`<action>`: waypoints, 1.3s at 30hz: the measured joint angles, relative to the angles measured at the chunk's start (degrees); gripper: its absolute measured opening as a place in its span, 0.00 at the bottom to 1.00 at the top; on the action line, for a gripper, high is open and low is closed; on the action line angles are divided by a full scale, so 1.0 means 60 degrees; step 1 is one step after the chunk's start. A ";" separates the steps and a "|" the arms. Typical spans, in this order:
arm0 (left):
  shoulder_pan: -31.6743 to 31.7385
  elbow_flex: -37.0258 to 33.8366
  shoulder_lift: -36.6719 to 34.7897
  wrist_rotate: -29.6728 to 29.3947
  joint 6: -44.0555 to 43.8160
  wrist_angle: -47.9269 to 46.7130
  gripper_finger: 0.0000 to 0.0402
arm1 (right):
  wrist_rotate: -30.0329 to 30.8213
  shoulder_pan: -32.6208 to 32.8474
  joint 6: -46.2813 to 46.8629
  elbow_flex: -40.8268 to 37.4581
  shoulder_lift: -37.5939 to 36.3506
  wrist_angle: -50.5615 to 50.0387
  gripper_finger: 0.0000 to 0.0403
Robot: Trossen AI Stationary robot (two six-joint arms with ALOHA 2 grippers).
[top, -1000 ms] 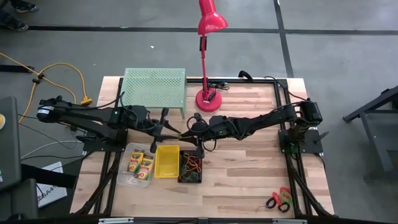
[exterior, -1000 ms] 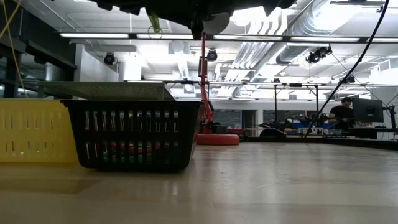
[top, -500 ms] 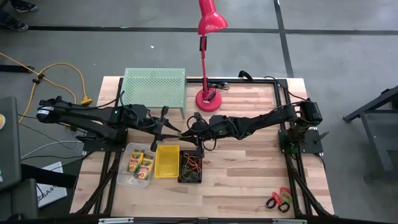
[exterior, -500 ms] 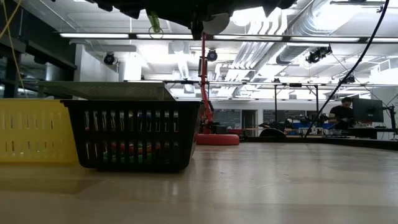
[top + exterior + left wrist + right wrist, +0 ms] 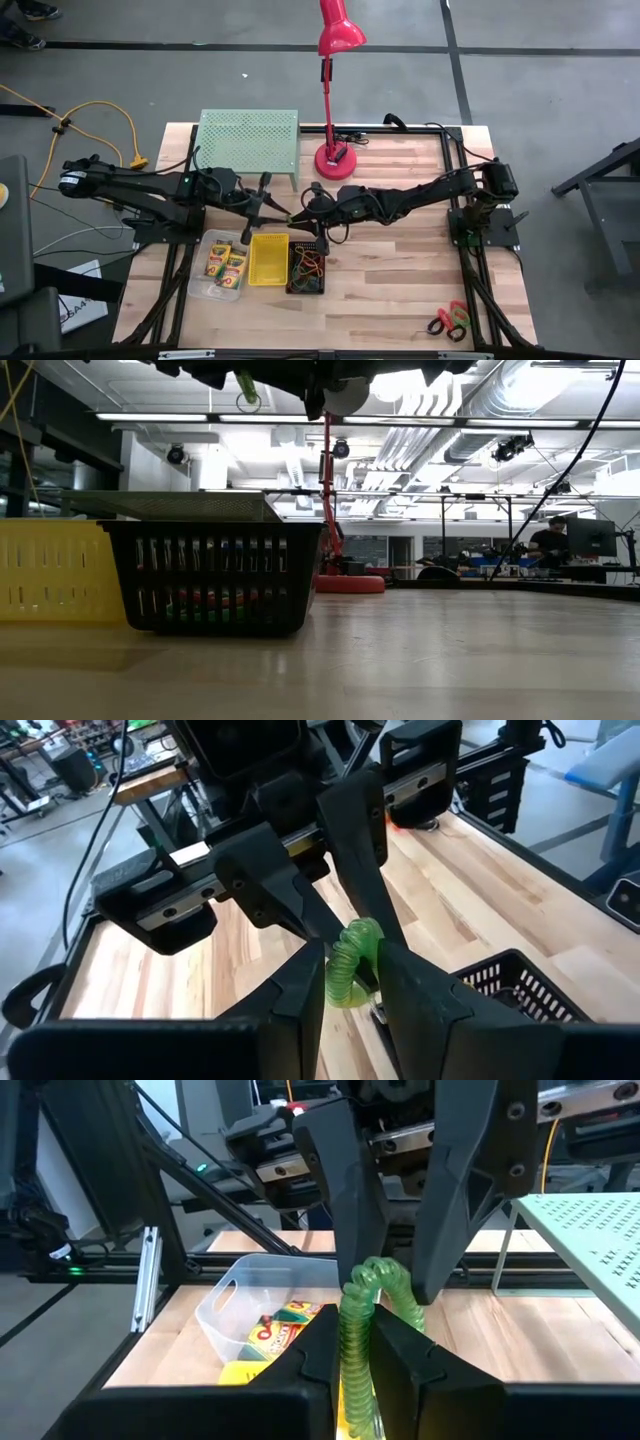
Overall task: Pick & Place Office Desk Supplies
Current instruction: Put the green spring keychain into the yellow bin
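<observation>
Pale wooden table (image 5: 400, 280) carries three small bins in a row: a clear plastic bin (image 5: 205, 285) holding two yellow crayon boxes (image 5: 227, 266), an empty yellow slotted bin (image 5: 268, 259), and a black mesh bin (image 5: 308, 268) with coloured loops inside. Above the gap behind the yellow and black bins, the left gripper (image 5: 345, 982) and right gripper (image 5: 357, 1330) meet tip to tip, the right one clamped on one translucent green coiled loop (image 5: 349, 965), the left still part open around it. It stretches lengthwise from one gripper to the other. Several red, green and black coiled loops lie near the table's front right corner.
</observation>
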 joint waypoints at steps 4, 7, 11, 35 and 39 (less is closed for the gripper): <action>0.0000 0.0000 0.0000 0.0002 0.0000 -0.0008 0.23 | -0.0001 0.0000 0.0000 0.0000 0.0000 0.0008 0.08; 0.0001 0.0000 0.0000 0.0182 0.0000 -0.0011 0.23 | -0.0002 0.0000 0.0027 0.0000 0.0000 0.0012 0.08; 0.0007 0.0000 0.0000 0.0252 -0.0119 -0.0019 0.23 | 0.0031 0.0000 0.0033 0.0000 0.0000 0.0019 0.08; 0.0004 0.0000 0.0000 0.0263 -0.0208 0.0000 0.07 | 0.0059 0.0000 0.0044 0.0000 0.0004 0.0001 0.08; 0.0004 0.0000 0.0000 0.0263 -0.0208 0.0000 0.07 | 0.0072 0.0000 0.0044 0.0000 0.0004 -0.0001 0.08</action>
